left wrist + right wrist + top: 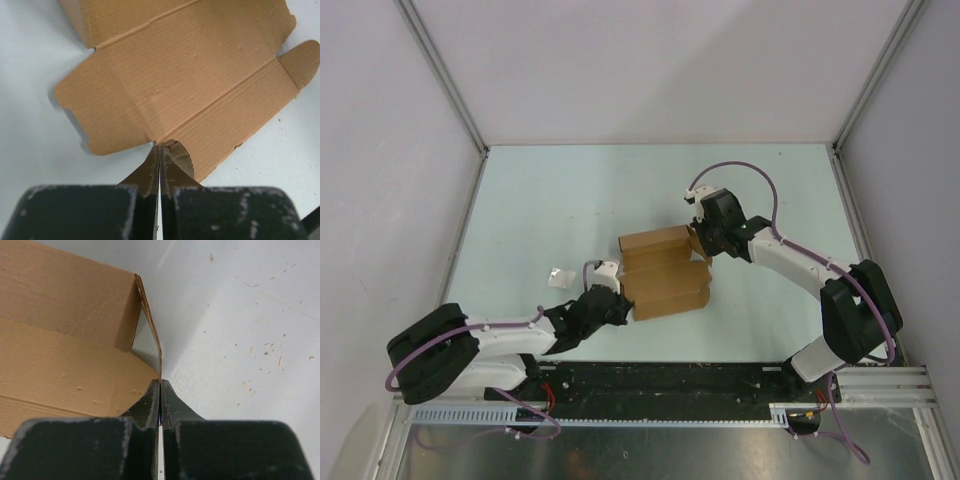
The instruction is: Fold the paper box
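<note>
Pale table [570, 190] between grey walls [650, 70] bears brown paper box [665, 270].

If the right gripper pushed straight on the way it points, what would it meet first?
The paper box: the right gripper is shut with its tips already at the edge of the upright side flap, apparently pinching it. Past that, only the table shows.

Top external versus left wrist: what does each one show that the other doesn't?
Only top external: both arms, the right gripper at the far right corner of the paper box, and a small white scrap lying to its left. Only left wrist: the box's crease lines and a rounded tab, seen up close. Both: the box, with the left gripper shut on its near edge.
</note>
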`<action>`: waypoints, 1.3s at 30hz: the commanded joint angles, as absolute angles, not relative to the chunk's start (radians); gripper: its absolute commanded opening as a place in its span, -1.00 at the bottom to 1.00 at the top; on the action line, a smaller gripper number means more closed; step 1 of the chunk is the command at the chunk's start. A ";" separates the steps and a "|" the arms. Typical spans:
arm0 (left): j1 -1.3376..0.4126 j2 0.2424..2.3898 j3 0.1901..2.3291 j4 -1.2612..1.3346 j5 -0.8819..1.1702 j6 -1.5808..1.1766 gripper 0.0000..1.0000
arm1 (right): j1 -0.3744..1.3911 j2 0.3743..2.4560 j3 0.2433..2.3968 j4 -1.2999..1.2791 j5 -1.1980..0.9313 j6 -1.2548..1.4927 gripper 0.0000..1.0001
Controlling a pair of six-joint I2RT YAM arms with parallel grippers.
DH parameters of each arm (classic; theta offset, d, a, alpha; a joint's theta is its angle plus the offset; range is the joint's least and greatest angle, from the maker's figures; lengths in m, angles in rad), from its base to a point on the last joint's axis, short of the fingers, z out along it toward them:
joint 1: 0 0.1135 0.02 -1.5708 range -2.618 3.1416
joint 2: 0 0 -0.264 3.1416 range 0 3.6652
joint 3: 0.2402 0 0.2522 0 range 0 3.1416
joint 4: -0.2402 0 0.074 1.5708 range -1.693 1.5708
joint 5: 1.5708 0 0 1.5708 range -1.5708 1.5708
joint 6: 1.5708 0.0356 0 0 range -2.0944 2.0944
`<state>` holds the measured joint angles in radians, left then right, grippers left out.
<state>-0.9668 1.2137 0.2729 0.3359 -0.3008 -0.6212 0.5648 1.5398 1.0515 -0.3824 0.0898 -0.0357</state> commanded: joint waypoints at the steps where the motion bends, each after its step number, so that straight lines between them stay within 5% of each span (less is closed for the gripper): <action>1: -1.006 1.207 0.302 0.377 -0.269 -0.632 -1.00 | 0.560 1.555 1.088 -0.354 0.092 -0.107 -1.00; 18: -1.120 0.765 0.368 -0.055 -0.259 -0.565 -0.92 | 0.552 1.539 1.088 -0.336 0.064 -0.169 -1.00; 33: -1.123 1.515 0.400 1.090 -0.089 -0.272 -1.00 | 0.545 1.542 1.088 -0.336 0.018 -0.080 -1.00; 39: -1.123 1.722 0.528 1.176 -0.100 -0.204 -1.00 | 0.543 1.565 1.088 -0.354 -0.015 -0.055 -1.00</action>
